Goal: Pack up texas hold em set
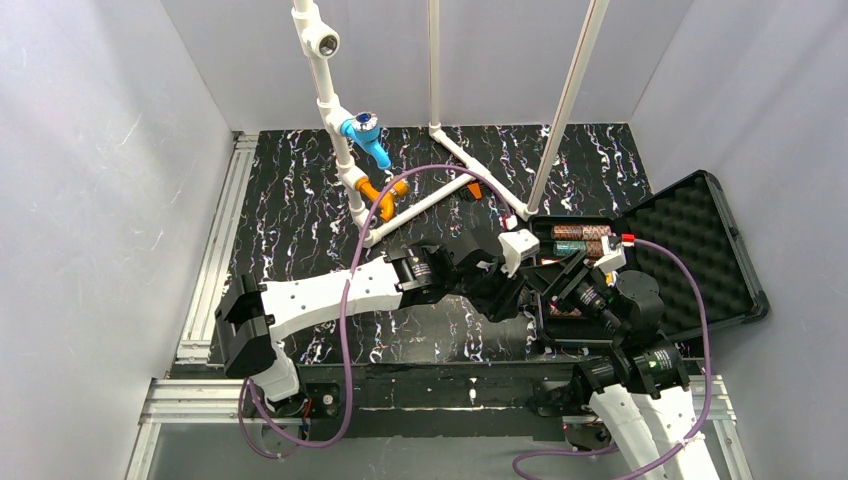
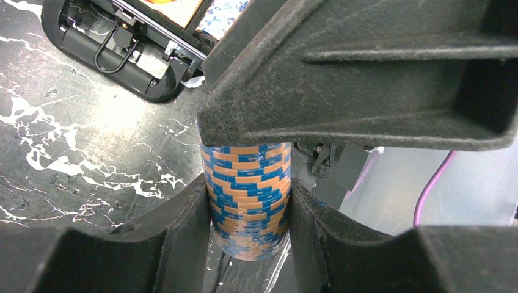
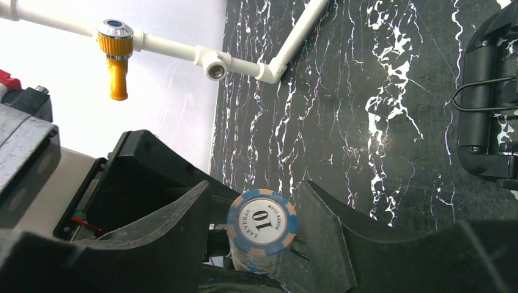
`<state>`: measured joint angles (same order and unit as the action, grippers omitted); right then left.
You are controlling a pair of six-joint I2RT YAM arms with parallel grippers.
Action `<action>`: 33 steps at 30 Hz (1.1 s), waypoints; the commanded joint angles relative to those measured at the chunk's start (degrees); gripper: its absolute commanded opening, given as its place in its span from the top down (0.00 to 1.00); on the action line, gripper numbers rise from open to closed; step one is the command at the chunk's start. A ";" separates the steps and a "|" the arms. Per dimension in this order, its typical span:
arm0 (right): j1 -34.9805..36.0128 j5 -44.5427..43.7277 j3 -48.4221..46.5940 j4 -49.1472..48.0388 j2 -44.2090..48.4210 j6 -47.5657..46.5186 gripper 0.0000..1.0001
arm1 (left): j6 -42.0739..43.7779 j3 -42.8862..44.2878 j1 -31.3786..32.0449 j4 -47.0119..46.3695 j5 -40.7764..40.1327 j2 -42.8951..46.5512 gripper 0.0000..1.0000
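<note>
Blue-orange chip stack [image 2: 247, 195] clamped in left jaws near case [image 2: 79, 46] edge; right jaws: hold unclear.

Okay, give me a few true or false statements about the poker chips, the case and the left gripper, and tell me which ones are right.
1. The case lies with its lid open. True.
2. The chip stack is red and white. False: the chips are blue and orange.
3. The top chip reads 10. True.
4. The left gripper is empty. False: its fingers sit against both sides of the chip stack.
</note>
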<state>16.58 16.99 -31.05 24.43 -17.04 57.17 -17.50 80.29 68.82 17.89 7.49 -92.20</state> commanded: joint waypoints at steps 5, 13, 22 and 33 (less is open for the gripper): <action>-0.06 3.98 -0.08 -2.63 -0.70 -0.22 0.38 | 1.50 3.05 0.24 -3.04 -1.07 0.88 1.00; -0.06 5.12 -0.13 -0.34 -1.14 -1.46 0.32 | 1.98 3.35 0.27 -3.17 -1.95 1.64 1.00; -0.06 4.46 -0.93 1.42 -1.62 -3.04 0.25 | 2.29 3.25 0.21 -2.34 -2.71 3.23 1.00; -0.06 8.32 -0.09 -1.64 -3.33 -2.48 0.37 | 1.95 3.32 0.28 -4.02 -2.92 2.45 1.00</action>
<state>16.58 22.46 -31.05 26.70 -19.94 55.07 -16.03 80.42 68.82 18.02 4.89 -93.03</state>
